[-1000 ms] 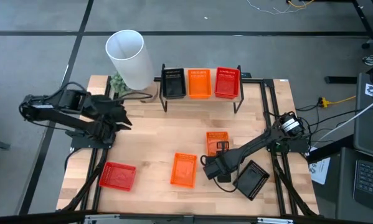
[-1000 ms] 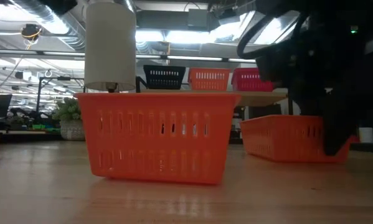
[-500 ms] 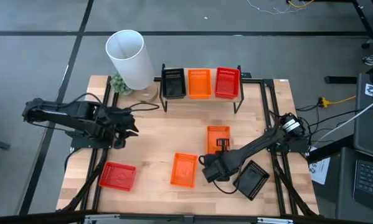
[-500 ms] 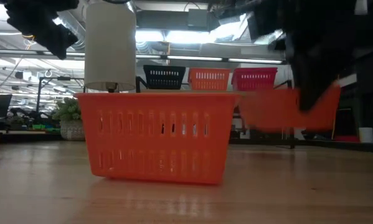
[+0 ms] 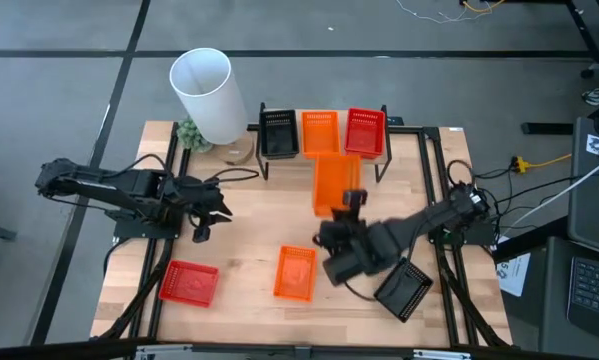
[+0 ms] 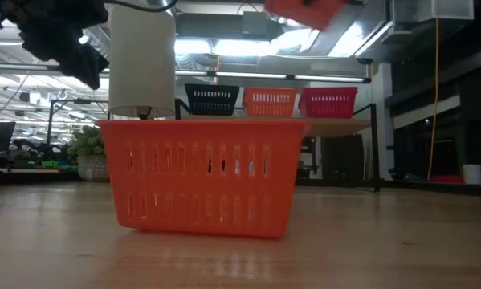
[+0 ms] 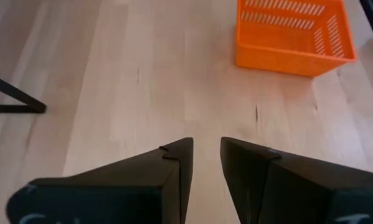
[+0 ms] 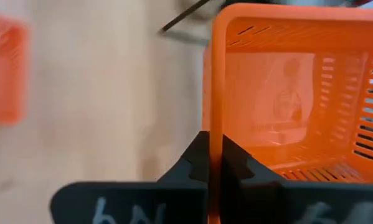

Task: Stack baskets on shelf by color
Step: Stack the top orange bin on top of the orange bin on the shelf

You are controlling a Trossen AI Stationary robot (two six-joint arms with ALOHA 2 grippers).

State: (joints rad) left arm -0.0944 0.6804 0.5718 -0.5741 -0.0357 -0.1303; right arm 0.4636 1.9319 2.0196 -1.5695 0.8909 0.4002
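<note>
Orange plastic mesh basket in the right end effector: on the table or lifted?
Lifted. Right end effector pinches the basket's rim; low view shows it airborne.

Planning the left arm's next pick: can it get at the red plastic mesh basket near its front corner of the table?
Probably yes. The left gripper hangs open over bare wood, the red plastic mesh basket lies just beyond it, and nothing stands between them.

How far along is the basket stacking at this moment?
Done: the shelf holds a black, an orange and a red stack. In hand: the right gripper is shut on an orange basket, raised near the shelf. Left on the table: an orange basket, a red basket and a black basket.
</note>
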